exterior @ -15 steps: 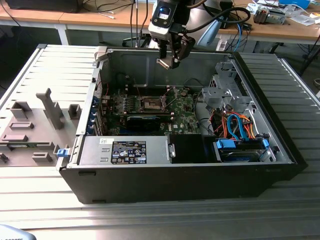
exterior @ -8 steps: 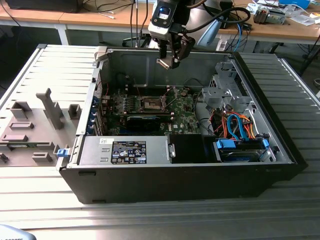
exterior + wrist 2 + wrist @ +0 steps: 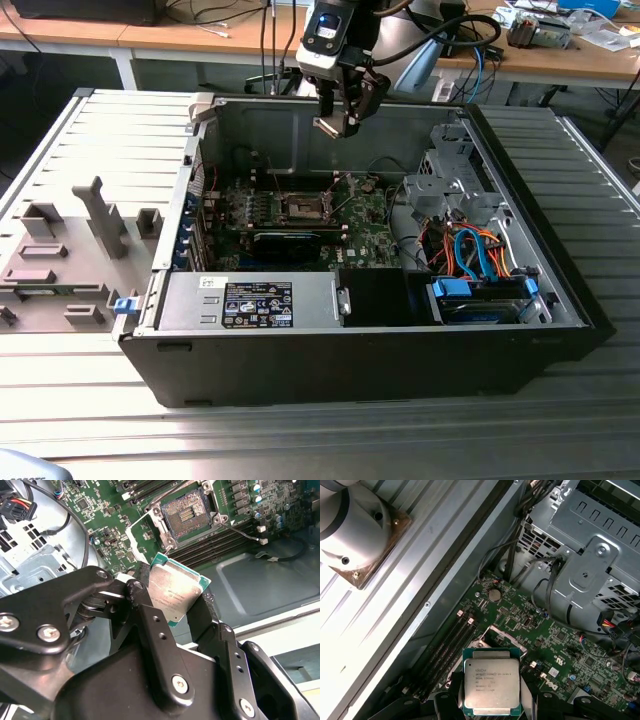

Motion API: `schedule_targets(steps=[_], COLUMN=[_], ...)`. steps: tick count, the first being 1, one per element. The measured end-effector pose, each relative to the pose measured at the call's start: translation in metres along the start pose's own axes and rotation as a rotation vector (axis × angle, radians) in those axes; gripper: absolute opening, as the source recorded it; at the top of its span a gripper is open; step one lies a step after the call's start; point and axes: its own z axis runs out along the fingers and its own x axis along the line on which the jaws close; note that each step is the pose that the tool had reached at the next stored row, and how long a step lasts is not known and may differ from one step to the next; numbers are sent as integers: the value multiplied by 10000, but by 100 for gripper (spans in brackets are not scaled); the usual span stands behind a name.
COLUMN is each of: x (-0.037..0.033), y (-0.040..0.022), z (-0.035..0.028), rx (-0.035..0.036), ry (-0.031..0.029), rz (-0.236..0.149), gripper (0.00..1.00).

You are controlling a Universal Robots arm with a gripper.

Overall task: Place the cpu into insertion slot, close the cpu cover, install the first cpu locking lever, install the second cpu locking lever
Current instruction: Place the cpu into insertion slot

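Observation:
In the exterior view my gripper [image 3: 338,122] hangs above the open computer case, over its far wall. It is shut on the cpu [image 3: 329,127], a flat square chip with a silvery top and green edge. Both wrist views show the cpu [image 3: 175,592] [image 3: 491,680] clamped by its edges between the black fingers [image 3: 150,625]. The insertion slot [image 3: 303,207] [image 3: 189,512] lies bare on the green board well below, its dark centre showing. The cpu cover [image 3: 143,536] stands tilted up beside the slot.
A grey power supply [image 3: 260,300] fills the case's near side. A metal drive cage [image 3: 452,180] and orange and blue cables [image 3: 478,262] sit at the exterior view's right. A black card [image 3: 286,241] lies just in front of the slot. A grey fixture [image 3: 70,255] rests outside the case.

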Motion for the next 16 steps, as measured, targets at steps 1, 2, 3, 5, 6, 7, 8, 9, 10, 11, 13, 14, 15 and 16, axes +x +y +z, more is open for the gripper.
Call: schedule_targets(steps=[1, 2, 3, 5, 6, 7, 8, 9, 10, 11, 13, 14, 15, 16], x=[0, 0, 0, 0, 0, 0, 0, 0, 0, 0, 0, 0, 0, 0], y=[0, 0, 0, 0, 0, 0, 0, 0, 0, 0, 0, 0, 0, 0], z=[0, 0, 0, 0, 0, 0, 0, 0, 0, 0, 0, 0, 0, 0], rx=[0, -1, 0, -2, -2, -3, -2, -3, -4, -4, -4, -4, -5, -6], ry=[-1, -1, -1, -2, -3, -3, -4, -4, -4, -5, -6, -6, -7, -8], rz=[5, 13, 17, 33, 42, 48, 52, 59, 68, 72, 83, 92, 95, 107], gripper=[55, 55, 55, 55, 55, 55, 55, 55, 55, 55, 55, 55, 55, 55])
